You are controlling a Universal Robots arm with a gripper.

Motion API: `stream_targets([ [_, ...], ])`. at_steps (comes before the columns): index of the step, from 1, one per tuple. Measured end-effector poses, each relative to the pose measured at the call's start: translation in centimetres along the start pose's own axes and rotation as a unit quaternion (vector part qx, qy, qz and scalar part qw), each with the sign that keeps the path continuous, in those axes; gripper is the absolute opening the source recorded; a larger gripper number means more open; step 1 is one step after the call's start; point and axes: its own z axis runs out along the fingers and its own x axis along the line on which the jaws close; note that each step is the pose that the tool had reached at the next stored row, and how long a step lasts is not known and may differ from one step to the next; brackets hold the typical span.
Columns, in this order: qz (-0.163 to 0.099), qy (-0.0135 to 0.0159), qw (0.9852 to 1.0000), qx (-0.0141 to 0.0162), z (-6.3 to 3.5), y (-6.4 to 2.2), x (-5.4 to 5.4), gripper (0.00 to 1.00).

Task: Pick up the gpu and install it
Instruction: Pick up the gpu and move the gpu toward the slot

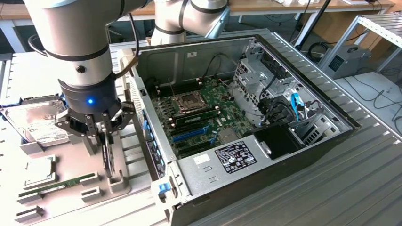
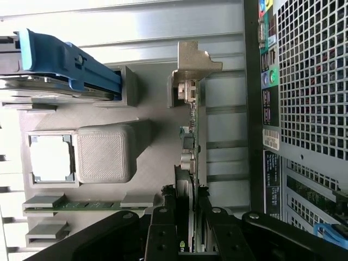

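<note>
The gpu [image 1: 110, 162] is a slim dark card held on edge above a grey holder [image 1: 117, 184] at the exterior view's left of the open computer case [image 1: 314, 101]. My gripper [image 1: 103, 141] comes down on its upper edge, one finger on each flat face, shut on it. In the wrist view the gpu [image 2: 191, 136] runs away from my gripper [image 2: 186, 217] to its silvery bracket [image 2: 193, 60], lifted clear of the holder. The motherboard's blue slots [image 1: 188, 136] lie bare inside the case.
On the grey fixture tray [image 1: 69, 162] lie a hard drive [image 1: 37, 120], a CPU [image 1: 37, 172] and a green RAM stick [image 1: 56, 183]. The case's perforated rear panel [image 2: 304, 81] stands close beside the card. A silver-grey power supply [image 1: 236, 157] fills the case's near corner.
</note>
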Motion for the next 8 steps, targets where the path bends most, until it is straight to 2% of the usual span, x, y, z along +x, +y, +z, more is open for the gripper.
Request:
stream_targets([
  [8, 0.000, 0.0000, 1.0000, 0.0000, -0.34, -0.01, 0.01, 0.26],
])
